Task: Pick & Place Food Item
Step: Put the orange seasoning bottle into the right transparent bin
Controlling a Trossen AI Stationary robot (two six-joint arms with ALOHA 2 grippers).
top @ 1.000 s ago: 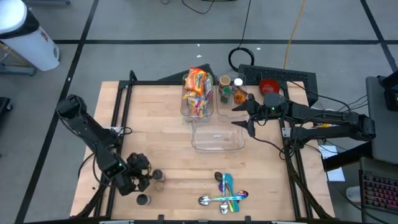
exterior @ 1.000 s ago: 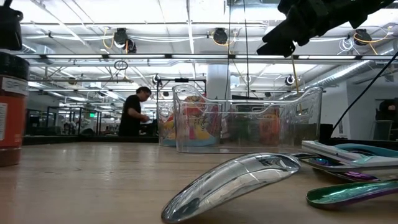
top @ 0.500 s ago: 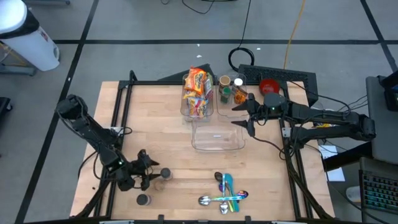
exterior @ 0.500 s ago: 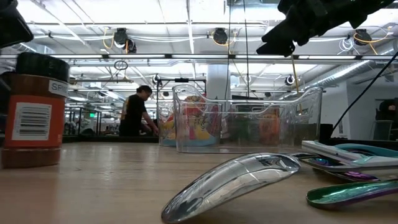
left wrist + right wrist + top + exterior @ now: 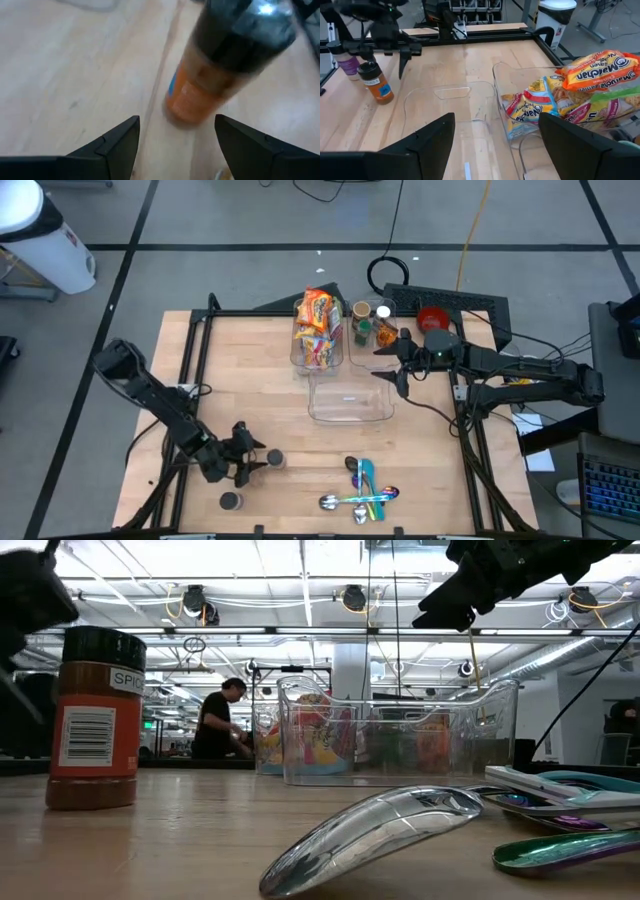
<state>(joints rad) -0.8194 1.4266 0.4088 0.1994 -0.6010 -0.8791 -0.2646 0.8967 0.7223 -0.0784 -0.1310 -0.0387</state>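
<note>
An orange spice jar point(image 5: 273, 459) with a black cap stands upright on the wooden table near its front edge; it also shows in the low view point(image 5: 96, 720) and the left wrist view point(image 5: 225, 65). My left gripper point(image 5: 256, 462) is open, just left of the jar, and its fingertips point(image 5: 131, 131) point toward the jar. My right gripper point(image 5: 392, 365) is open and empty, above the right end of an empty clear bin point(image 5: 350, 400). A clear bin of noodle packets point(image 5: 318, 330) stands behind it. My left gripper slants down toward the jar from the table's left side. I cannot tell whether its fingers touch the jar. The jar stands upright on the table.
A second jar with a dark cap point(image 5: 231, 501) stands near the front edge. Several spoons point(image 5: 360, 490) lie at the front right. A third clear bin with jars point(image 5: 372, 325) stands at the back. A person point(image 5: 215, 720) is in the room beyond.
My left gripper has gone toward the table's right edge, low over the table. The spice jar has slid the same way ahead of it and stays upright.
</note>
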